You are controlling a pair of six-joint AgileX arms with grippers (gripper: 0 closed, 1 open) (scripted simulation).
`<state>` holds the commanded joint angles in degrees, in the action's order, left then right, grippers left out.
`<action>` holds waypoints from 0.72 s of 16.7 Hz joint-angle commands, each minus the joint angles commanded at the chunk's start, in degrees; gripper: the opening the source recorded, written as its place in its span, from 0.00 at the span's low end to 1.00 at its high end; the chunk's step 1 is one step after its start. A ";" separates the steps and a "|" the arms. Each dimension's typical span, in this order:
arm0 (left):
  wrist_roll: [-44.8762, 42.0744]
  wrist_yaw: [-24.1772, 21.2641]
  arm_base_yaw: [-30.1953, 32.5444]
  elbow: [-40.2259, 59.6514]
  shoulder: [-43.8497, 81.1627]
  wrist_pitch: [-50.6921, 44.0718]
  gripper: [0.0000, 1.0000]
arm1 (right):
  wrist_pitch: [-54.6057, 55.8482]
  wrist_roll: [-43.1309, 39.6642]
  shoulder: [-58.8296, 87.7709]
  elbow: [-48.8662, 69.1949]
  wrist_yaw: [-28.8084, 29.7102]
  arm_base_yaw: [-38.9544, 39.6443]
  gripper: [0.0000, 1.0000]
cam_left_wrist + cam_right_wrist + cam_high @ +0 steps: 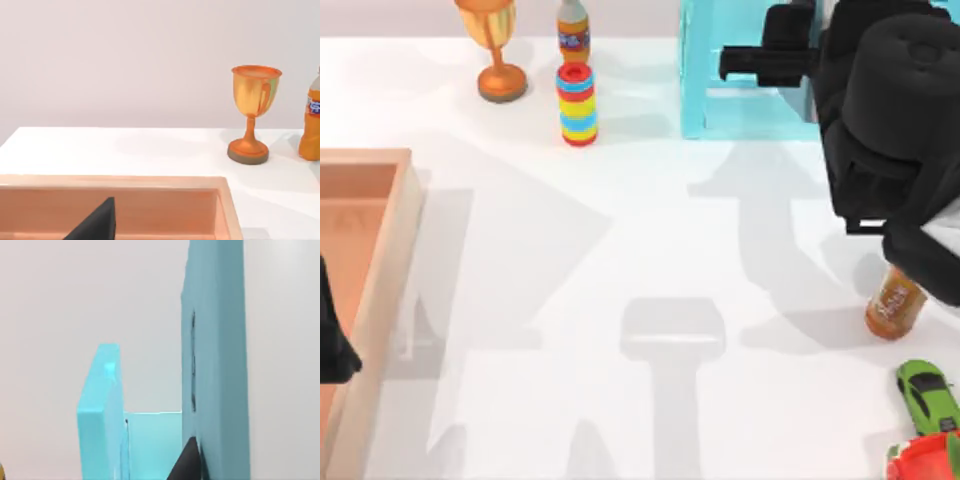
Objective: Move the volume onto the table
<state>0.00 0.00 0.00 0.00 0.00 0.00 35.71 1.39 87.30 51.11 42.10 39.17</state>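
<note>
Our right gripper reaches into the turquoise shelf unit at the far right of the table. We cannot tell whether its fingers are apart or together. In the right wrist view a tall teal slab, probably the volume, stands upright just beside a dark finger. We judge a firm, square hold on its smooth flat covers matters before lifting clear of the glossy shelf walls. Our left gripper is parked over the wooden tray.

Rendered simulation tabletop: plain white table, blank backdrop, flat-shaded trophy, toy car.
</note>
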 joint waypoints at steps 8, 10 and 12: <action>0.00 0.00 0.00 0.00 0.00 0.00 1.00 | 0.58 -3.87 1.83 1.01 1.64 1.92 0.00; 0.00 0.00 0.00 0.00 0.00 0.00 1.00 | 0.81 -9.42 3.96 1.85 3.67 4.84 0.00; 0.00 0.00 0.00 0.00 0.00 0.00 1.00 | 0.65 -17.31 6.76 2.43 6.02 8.71 0.00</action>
<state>0.00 0.00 0.00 0.00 0.00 0.00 36.36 -15.92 94.06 53.53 48.12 47.88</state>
